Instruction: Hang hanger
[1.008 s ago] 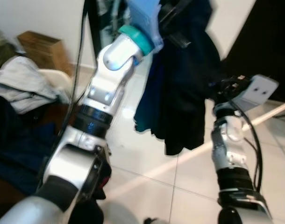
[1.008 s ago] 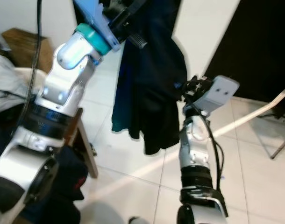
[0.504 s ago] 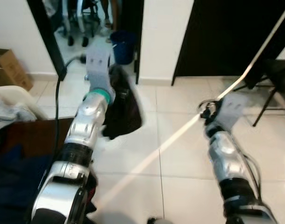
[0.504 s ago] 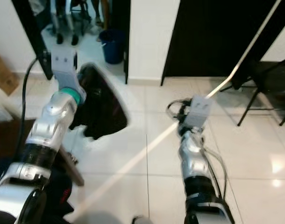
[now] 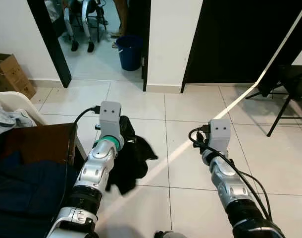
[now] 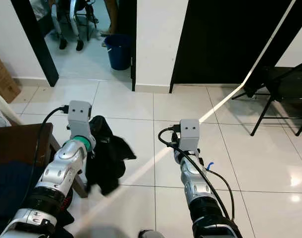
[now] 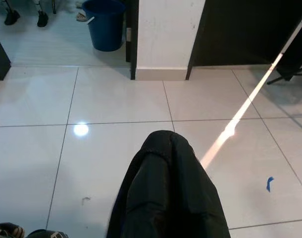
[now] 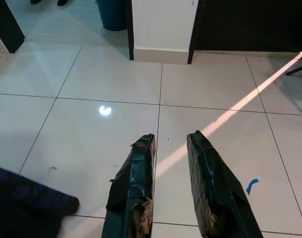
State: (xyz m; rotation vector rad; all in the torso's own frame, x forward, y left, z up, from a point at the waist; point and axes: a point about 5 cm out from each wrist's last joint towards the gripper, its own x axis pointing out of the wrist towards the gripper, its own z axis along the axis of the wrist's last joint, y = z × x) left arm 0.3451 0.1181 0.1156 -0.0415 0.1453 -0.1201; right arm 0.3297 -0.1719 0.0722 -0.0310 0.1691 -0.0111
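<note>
One dark garment (image 5: pixel 128 158) draped over left gripper (image 7: pixel 166 198), crumpled, drooping

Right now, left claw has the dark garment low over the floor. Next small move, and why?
Probably raise the left claw. The dark garment droops from it toward the white tile floor, and no rail is in sight. The right claw is open and holds nothing.
</note>
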